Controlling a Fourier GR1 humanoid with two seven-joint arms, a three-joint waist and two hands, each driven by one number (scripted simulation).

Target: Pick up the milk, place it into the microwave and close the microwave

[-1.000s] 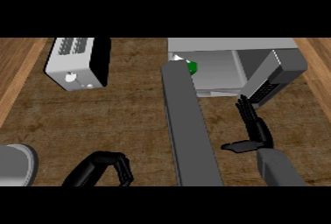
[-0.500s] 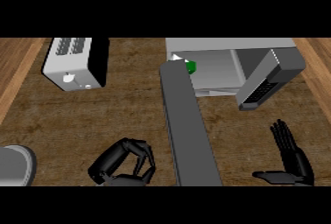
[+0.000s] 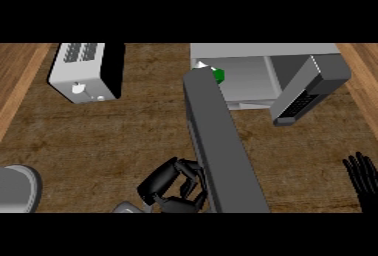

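Milk [image 3: 210, 72] mostly hidden behind open microwave door [image 3: 221, 145], left robot hand [image 3: 173, 187] clenched, empty, right robot hand [image 3: 363, 177] released, cut off at edge

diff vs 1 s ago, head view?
Right hand pulled back from near the microwave door to the lower right edge, fingers straight. Left hand moved right to lower centre, fingers curled, nothing visibly held. Unchanged: milk inside the microwave, door open, toaster.
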